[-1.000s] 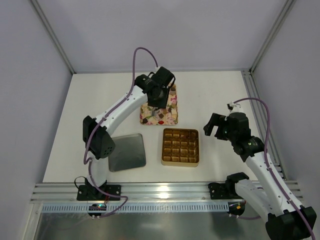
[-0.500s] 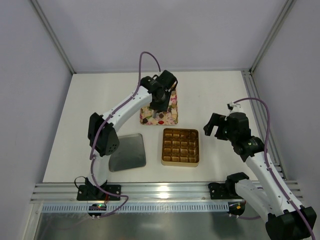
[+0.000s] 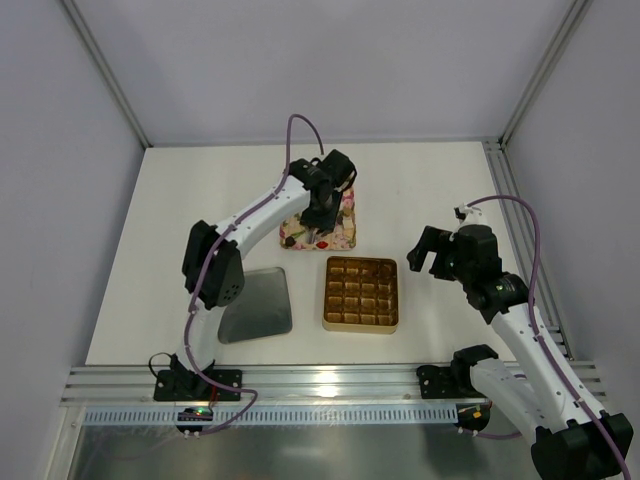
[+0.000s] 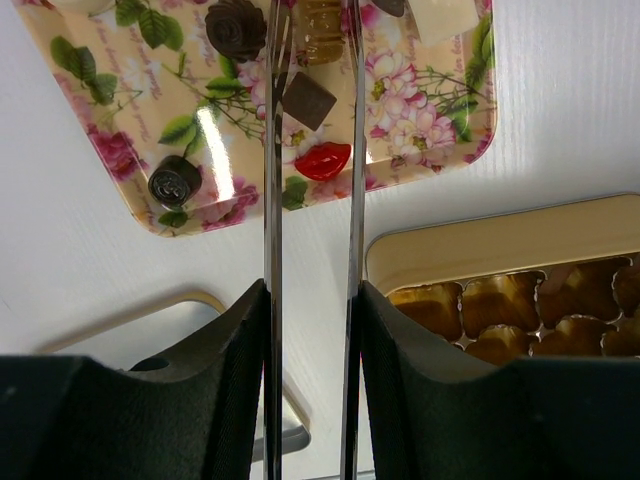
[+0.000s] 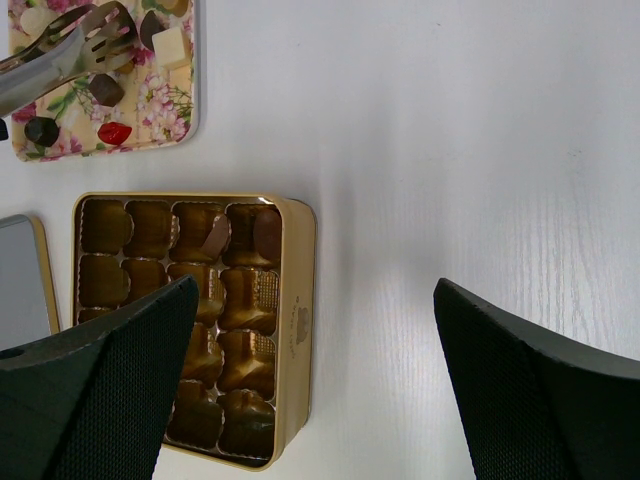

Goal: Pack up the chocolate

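Left fingers (image 4: 230,380) with tongs (image 4: 271,200) above chocolate (image 4: 308,100)

"What kind of place is this?"

"A robot lab. Plain grey walls (image 3: 350,60) box in a white table (image 3: 180,180) (metal posts (image 3: 108,75) at its far corners), and a metal rail (image 3: 330,382) runs along its near edge."

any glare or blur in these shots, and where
Left wrist view: white glare streaks on the pink floral tray, and the metal tongs blur near the lens. Right wrist view: the gold gridded box is sharp, the black fingers out of focus.
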`<state>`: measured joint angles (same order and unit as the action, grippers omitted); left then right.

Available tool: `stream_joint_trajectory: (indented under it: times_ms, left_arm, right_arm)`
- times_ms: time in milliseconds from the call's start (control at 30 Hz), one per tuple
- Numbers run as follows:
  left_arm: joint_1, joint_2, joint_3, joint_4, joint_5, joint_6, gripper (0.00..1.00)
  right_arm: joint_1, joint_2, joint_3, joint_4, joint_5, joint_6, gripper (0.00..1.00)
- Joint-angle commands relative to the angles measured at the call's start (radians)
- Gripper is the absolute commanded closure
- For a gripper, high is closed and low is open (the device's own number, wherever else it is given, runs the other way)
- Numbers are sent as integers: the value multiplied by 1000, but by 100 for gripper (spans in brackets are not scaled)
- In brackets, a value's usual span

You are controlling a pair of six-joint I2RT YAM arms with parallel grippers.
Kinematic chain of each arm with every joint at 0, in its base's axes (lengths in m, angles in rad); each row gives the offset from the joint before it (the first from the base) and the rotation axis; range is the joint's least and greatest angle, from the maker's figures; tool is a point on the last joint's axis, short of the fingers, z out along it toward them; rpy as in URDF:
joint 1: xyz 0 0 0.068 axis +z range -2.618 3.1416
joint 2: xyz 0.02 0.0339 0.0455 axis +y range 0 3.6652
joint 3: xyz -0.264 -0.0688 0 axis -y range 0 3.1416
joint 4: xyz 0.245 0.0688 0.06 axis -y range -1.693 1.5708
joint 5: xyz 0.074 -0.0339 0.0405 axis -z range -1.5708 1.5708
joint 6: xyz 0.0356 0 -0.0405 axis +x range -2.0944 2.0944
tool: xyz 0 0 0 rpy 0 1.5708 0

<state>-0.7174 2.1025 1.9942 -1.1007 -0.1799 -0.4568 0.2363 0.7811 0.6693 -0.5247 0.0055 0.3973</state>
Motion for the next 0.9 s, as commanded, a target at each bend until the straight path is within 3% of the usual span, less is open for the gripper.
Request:
stream_joint_trajectory:
  times_ms: [0, 467, 867]
  left_arm:
    - [6, -7, -11, 36, 20, 23, 61]
    - [4, -18, 44, 4, -16, 43, 79]
    - [4, -33, 126, -45, -21, 56, 81]
  right_arm:
    - [3, -13, 1, 11, 8, -9, 0]
    - [3, -13, 3, 14, 7, -6, 0]
    - [3, -9, 3, 17, 8, -5, 0]
